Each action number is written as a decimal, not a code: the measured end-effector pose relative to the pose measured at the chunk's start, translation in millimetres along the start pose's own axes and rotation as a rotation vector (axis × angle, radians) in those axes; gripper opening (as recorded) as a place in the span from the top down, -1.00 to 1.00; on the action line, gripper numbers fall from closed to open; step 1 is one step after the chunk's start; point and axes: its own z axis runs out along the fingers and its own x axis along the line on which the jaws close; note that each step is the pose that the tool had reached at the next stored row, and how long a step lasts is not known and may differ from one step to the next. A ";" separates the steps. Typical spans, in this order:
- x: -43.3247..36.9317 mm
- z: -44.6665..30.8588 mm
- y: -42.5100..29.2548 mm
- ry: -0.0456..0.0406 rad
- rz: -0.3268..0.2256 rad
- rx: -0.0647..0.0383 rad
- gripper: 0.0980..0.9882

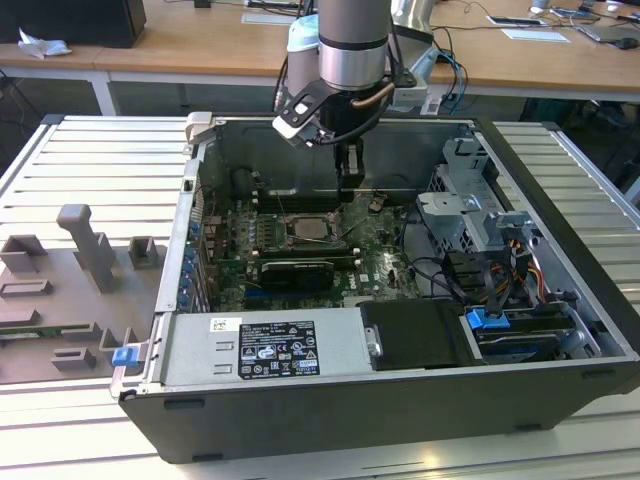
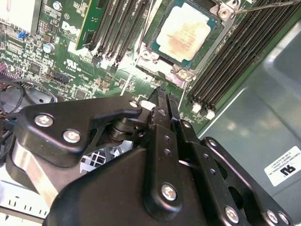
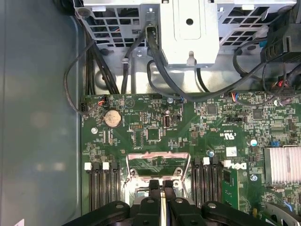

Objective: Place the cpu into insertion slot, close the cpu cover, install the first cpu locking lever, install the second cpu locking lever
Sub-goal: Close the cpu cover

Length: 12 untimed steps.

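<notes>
Reaches down into an open computer case (image 1: 560, 190) on the desk (image 1: 90, 150), with the gripper (image 1: 347, 196) clenched: in the first wrist view, black fingers (image 3: 154, 188) pressed almost together, grasping nothing that can be seen. Hovers above the green circuit board (image 3: 155, 117), apart from it, between the socket (image 1: 312, 228) and a grey wall of the case. Just beyond the gripper's tips in the second wrist view, shows the cpu (image 2: 186, 29) lying flat in the socket, pale face up, untouched by the gripper. At the socket's edge nearest the gripper in the first wrist view, shows the cover (image 3: 157, 156), a thin silvery frame with a greenish patch in its window; cannot tell whether raised or lying flat. On both sides of the gripper, long black memory slots (image 3: 101, 186) running alongside the socket. Past the socket's far corner from the gripper, a thin bright metal rod (image 2: 263, 5). Farther ahead of the gripper, a round coin battery (image 3: 112, 118) on the board, then dark cables (image 3: 160, 66) looping up to a perforated metal cage (image 3: 188, 28). Well apart from the gripper, on the exterior view's left, a grey moulded tray (image 1: 80, 270) resting on the desk beside the case.
</notes>
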 end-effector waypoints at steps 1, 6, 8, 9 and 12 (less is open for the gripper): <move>0.0 0.0 0.5 0.0000 0.000 0.000 0.84; 0.1 0.2 3.3 0.0000 0.000 0.000 0.84; 0.2 0.4 5.6 -0.0001 0.000 0.000 0.84; 0.2 0.5 6.7 -0.0001 0.000 0.000 0.84; 0.4 0.9 11.8 -0.0001 0.000 0.001 0.84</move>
